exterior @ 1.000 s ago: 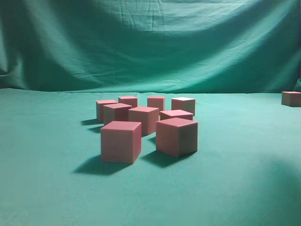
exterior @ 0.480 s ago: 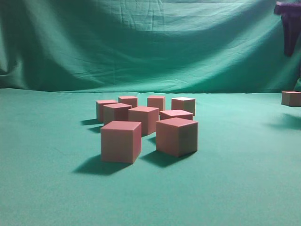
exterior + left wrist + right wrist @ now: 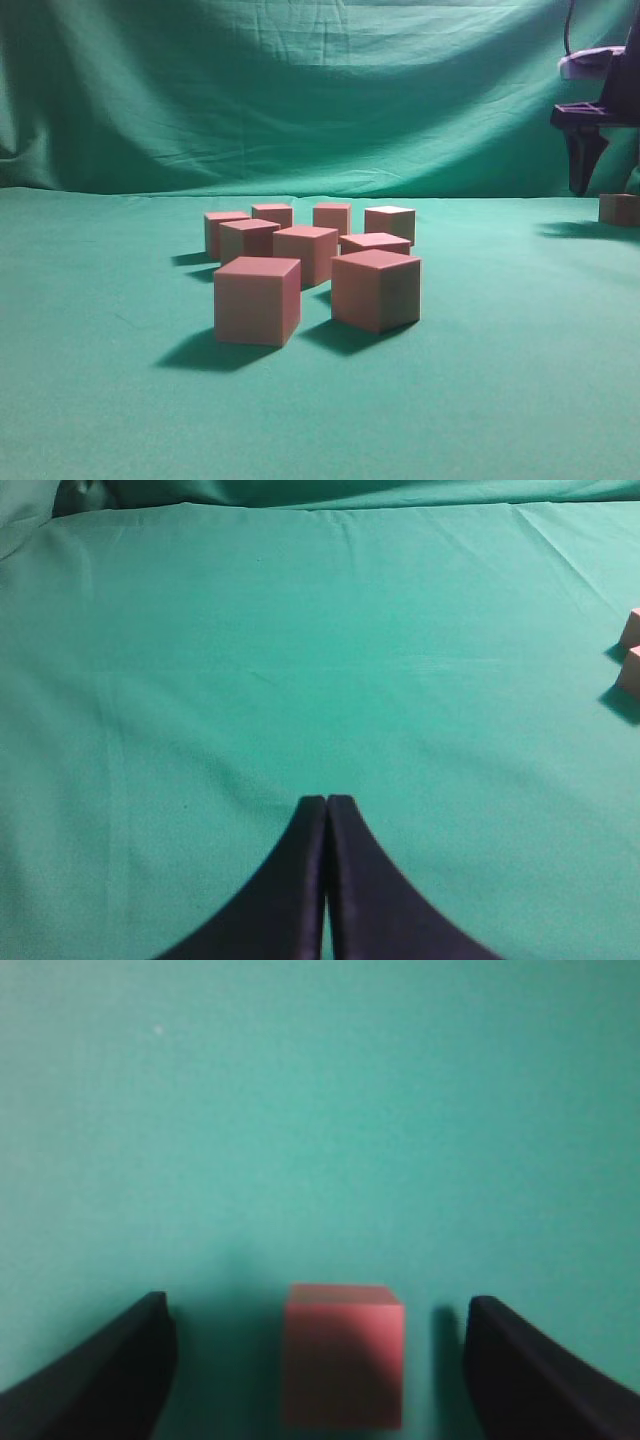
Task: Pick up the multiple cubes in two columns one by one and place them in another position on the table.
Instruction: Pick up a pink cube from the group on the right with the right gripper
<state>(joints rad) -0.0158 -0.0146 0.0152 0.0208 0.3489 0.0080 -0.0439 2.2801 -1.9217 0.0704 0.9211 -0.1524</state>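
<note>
Several tan-sided, pink-topped cubes (image 3: 315, 260) stand in two columns mid-table (image 3: 100, 350), the nearest pair (image 3: 257, 300) (image 3: 376, 289) largest. One lone cube (image 3: 619, 209) sits at the far right edge. My right gripper (image 3: 606, 186) hangs just above that cube, open. In the right wrist view this cube (image 3: 343, 1355) rests on the cloth between the spread fingers (image 3: 120, 1360) of the right gripper (image 3: 318, 1306), touching neither. My left gripper (image 3: 326, 801) is shut over bare cloth with nothing in it, and two cubes (image 3: 631, 650) peek in at that view's right edge.
A wrinkled green cloth backdrop (image 3: 300, 90) rises behind the table. Bare green cloth spreads to the left of the cube columns and in front of them.
The right gripper has come into view at the top right and dropped down over the lone cube. None of the cubes has moved.
</note>
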